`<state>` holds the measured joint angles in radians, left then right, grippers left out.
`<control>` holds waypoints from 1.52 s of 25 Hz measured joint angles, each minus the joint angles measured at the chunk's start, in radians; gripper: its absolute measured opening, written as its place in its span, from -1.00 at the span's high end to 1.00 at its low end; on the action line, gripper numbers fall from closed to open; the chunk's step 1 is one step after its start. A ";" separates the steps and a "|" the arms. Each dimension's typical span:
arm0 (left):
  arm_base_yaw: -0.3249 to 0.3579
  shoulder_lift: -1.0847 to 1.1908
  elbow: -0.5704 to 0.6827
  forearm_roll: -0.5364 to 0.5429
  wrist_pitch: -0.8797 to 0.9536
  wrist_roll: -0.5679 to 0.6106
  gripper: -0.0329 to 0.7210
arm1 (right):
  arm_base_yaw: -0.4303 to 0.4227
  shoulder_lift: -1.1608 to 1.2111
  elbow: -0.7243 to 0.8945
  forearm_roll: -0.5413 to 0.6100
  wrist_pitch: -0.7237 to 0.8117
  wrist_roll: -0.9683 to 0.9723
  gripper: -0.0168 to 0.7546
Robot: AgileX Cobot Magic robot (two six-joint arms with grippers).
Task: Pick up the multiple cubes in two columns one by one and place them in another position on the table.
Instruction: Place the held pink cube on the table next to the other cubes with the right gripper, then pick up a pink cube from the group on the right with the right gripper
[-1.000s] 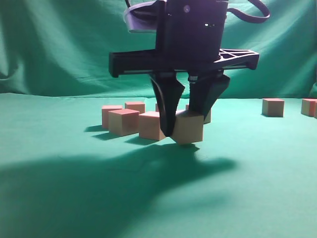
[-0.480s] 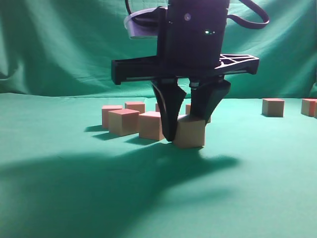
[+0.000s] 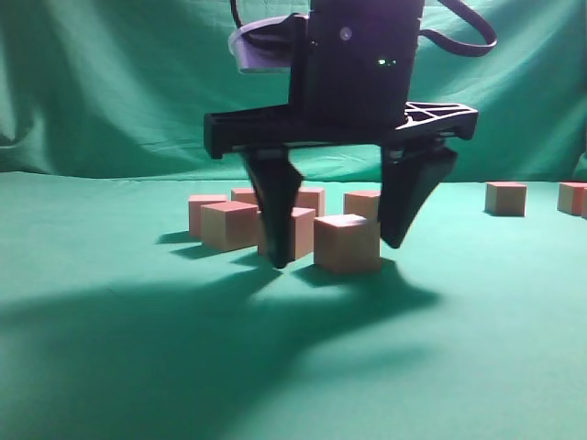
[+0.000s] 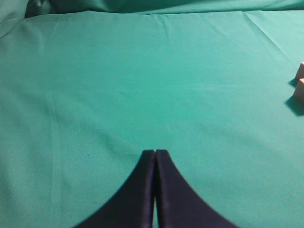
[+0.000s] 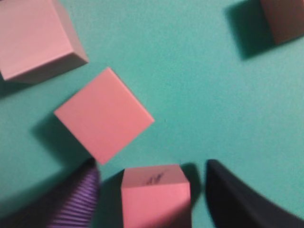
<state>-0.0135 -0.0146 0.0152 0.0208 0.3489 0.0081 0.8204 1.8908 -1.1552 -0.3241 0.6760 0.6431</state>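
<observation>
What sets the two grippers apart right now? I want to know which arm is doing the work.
The right gripper has its jaws spread wide, while the left gripper has its fingers pressed together. The right gripper straddles a cube resting on the table, with gaps on both sides; the left gripper has only bare green cloth ahead, with cubes at the far edge of its view. Both have dark, tapered fingers.

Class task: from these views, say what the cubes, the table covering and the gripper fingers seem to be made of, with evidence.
Cubes: probably painted wood, matte pink tops, tan sides.
Table covering: green cloth, creased and unshiny.
Right gripper fingers: likely black plastic; one shows a ridged inner face.
</observation>
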 joint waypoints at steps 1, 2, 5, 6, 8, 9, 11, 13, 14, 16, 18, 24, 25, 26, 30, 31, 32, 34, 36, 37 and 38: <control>0.000 0.000 0.000 0.000 0.000 0.000 0.91 | 0.000 0.000 0.000 0.000 0.000 0.000 -0.55; 0.000 0.000 0.000 0.000 0.000 0.000 0.91 | 0.000 -0.004 0.000 0.000 0.000 0.000 -0.65; 0.000 0.000 0.000 0.000 0.000 0.000 0.91 | 0.000 -0.047 0.000 0.002 0.018 -0.001 -0.71; 0.000 0.000 0.000 0.000 0.000 0.000 0.91 | 0.000 -0.072 0.000 -0.001 0.031 -0.001 -0.81; 0.000 0.000 0.000 0.000 0.000 0.000 0.91 | 0.000 -0.125 0.000 -0.015 0.063 -0.002 -0.79; 0.000 0.000 0.000 0.000 0.000 0.000 0.91 | 0.000 -0.163 0.000 -0.028 0.082 -0.002 -0.79; 0.000 0.000 0.000 0.000 0.000 0.000 0.91 | 0.000 -0.229 0.000 -0.064 0.119 -0.002 -0.79; 0.000 0.000 0.000 0.000 0.000 0.000 0.91 | 0.000 -0.299 0.000 -0.112 0.165 -0.002 -0.79; 0.000 0.000 0.000 0.000 0.000 0.000 0.91 | 0.000 -0.340 0.000 -0.136 0.193 -0.002 -0.79; 0.000 0.000 0.000 0.000 0.000 0.000 0.91 | -0.002 -0.413 0.000 -0.169 0.250 -0.002 -0.79; 0.000 0.000 0.000 0.000 0.000 0.000 0.91 | -0.022 -0.485 -0.011 -0.176 0.313 -0.001 -0.79; 0.000 0.000 0.000 0.000 0.000 0.000 0.91 | -0.169 -0.627 -0.025 -0.181 0.430 -0.033 -0.79; 0.000 0.000 0.000 0.000 0.000 0.000 0.91 | -0.196 -0.635 -0.025 -0.181 0.441 -0.044 -0.79; 0.000 0.000 0.000 0.000 0.000 0.000 0.91 | -0.224 -0.640 -0.026 -0.181 0.451 -0.057 -0.79; 0.000 0.000 0.000 0.000 0.000 0.000 0.91 | -0.370 -0.644 -0.027 -0.097 0.472 -0.153 -0.68; 0.000 0.000 0.000 0.000 0.000 0.000 0.91 | -0.419 -0.644 -0.027 -0.063 0.472 -0.185 -0.68; 0.000 0.000 0.000 0.000 0.000 0.000 0.91 | -0.453 -0.642 -0.027 -0.034 0.468 -0.216 -0.68; 0.000 0.000 0.000 0.000 0.000 0.000 0.91 | -0.534 -0.626 -0.027 0.026 0.451 -0.280 -0.68; 0.000 0.000 0.000 0.000 0.000 0.000 0.91 | -0.592 -0.600 -0.027 0.070 0.431 -0.329 -0.68; 0.000 0.000 0.000 0.000 0.000 0.000 0.91 | -0.627 -0.582 -0.027 0.089 0.424 -0.352 -0.68; 0.000 0.000 0.000 0.000 0.000 0.000 0.91 | -0.649 -0.564 -0.027 0.103 0.417 -0.367 -0.68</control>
<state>-0.0135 -0.0146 0.0152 0.0208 0.3489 0.0081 0.1710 1.3269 -1.1826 -0.2211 1.0932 0.2760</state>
